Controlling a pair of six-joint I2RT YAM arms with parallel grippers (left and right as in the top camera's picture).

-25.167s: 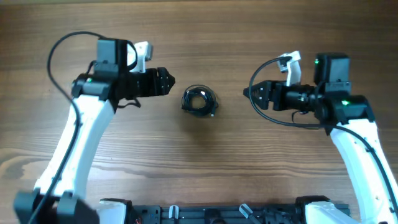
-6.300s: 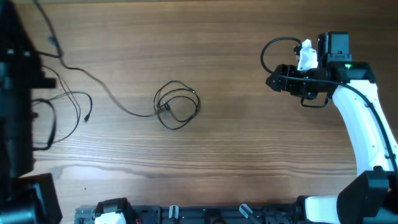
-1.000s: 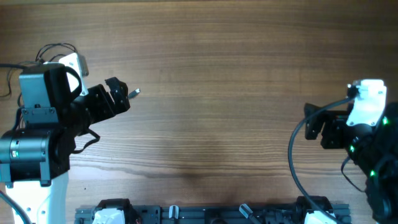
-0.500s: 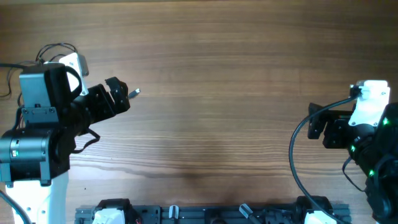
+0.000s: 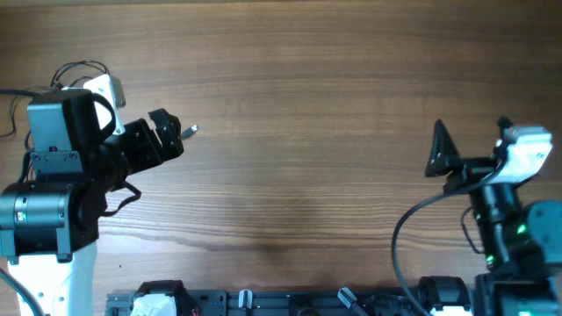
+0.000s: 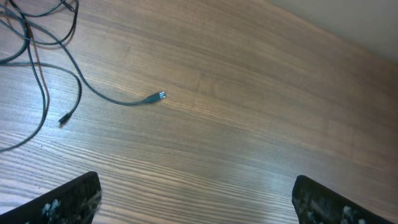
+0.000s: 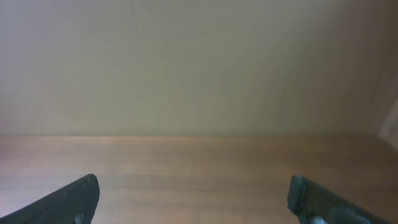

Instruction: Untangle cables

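**Operator:** Report the layout and the reason for it.

**Arm:** The desk (image 5: 299, 105) carries everything. My left hand (image 5: 167, 133) sits over its left side, fingers spread wide with nothing between them. My right hand (image 5: 436, 149) is at the far right, also spread and empty. Its camera shows only the far part of the desk and a wall (image 7: 199, 62). I judge that the right hand is moving clear so the left side can be worked without the arms crossing. The cables (image 6: 127, 103) lie at the left end of the desk, ahead and to the left of my left hand and well apart from the right one. The denser bunch sits at the upper left of the left wrist view.

**Operator:** Orientation of the cable ends?

**Arm:** One strand leaves the bunch, and its last stretch lies roughly left-to-right in the wrist view. Its plug (image 6: 158, 96) points right, toward the desk centre, and from overhead it lies just beside my left fingertips. A second strand curves down toward my hand, and its smaller plug (image 6: 62, 119) points down-left. The two ends lie flat and apart from each other. I cannot tell whether the bunch is knotted or only looped.
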